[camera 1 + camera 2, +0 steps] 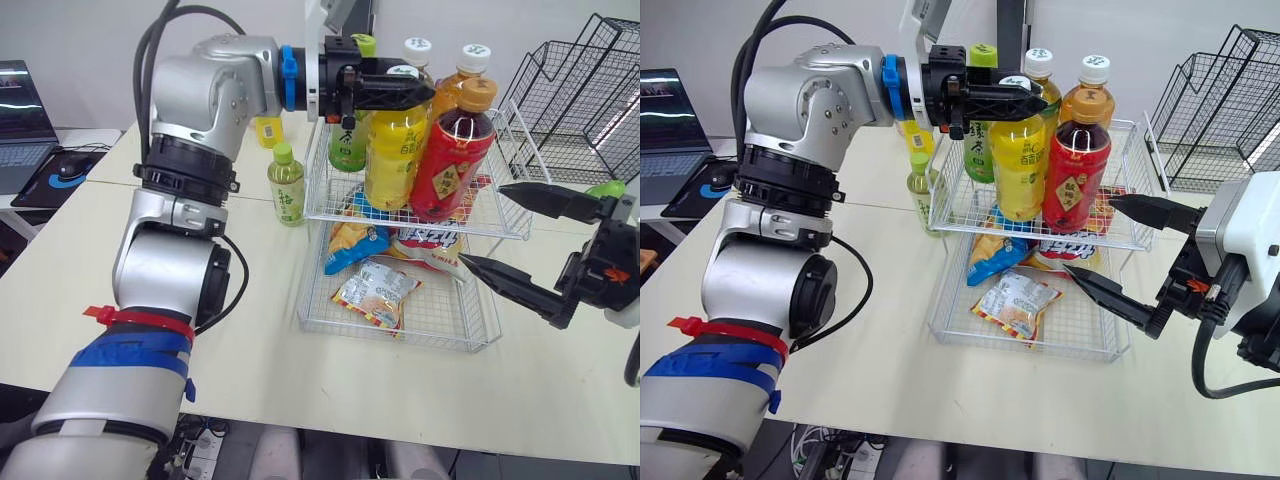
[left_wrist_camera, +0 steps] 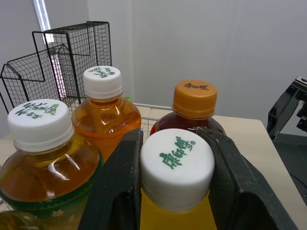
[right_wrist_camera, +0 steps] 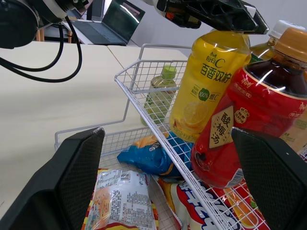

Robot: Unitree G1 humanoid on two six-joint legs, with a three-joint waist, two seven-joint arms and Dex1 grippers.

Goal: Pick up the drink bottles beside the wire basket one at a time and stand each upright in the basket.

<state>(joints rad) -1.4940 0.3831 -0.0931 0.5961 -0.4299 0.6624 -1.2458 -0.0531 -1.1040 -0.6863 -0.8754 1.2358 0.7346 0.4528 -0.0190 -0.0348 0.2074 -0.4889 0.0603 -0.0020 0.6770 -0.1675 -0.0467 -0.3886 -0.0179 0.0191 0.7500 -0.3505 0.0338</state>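
Left gripper has its fingers clamped on the white cap of the yellow bottle, which is upright in the top tier of the wire basket, right next to the red bottle. Right gripper hangs at the basket's right side, fingers wide apart. A small green bottle stands on the tabletop just left of the basket.

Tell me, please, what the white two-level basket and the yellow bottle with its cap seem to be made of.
Basket: thin metal wire, probably coated glossy white; it shows as an open welded grid.
Yellow bottle: clear glossy plastic, since the drink shows through, with a printed film label.
Cap: opaque white plastic, smooth and fairly matte, green print on top.
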